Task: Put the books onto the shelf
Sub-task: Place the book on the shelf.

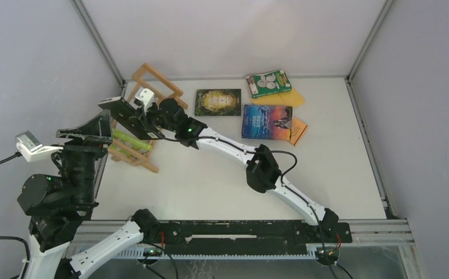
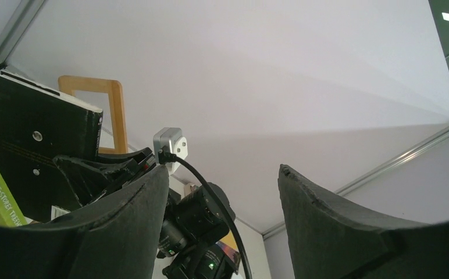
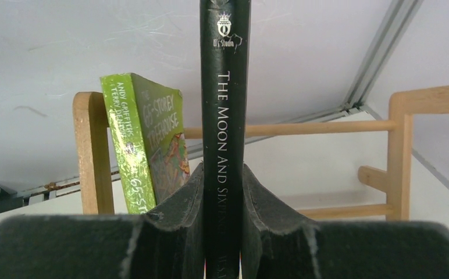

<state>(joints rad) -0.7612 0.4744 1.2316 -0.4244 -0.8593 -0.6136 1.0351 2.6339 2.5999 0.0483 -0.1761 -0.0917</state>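
My right gripper (image 3: 223, 168) is shut on the spine of a black book (image 3: 225, 104), held upright inside the light-wood shelf (image 3: 88, 151). A lime-green book (image 3: 146, 139) leans in the shelf just left of it. From above, the black book (image 1: 119, 111) sits over the shelf (image 1: 155, 81) at the table's left, with the lime-green book (image 1: 130, 141) below it. My left gripper (image 1: 88, 135) hangs open and holds nothing, left of the shelf. Another black book with a gold emblem (image 1: 218, 102), a green one with white circles (image 1: 268, 83), a yellow-orange one (image 1: 295, 99) and a blue one (image 1: 267, 121) lie flat.
An orange cover (image 1: 299, 131) pokes out from under the blue book. The right arm (image 1: 239, 152) stretches diagonally across the table to the shelf. In the left wrist view the black book (image 2: 42, 151) and the right wrist camera (image 2: 170, 142) are close ahead. Grey walls enclose the table.
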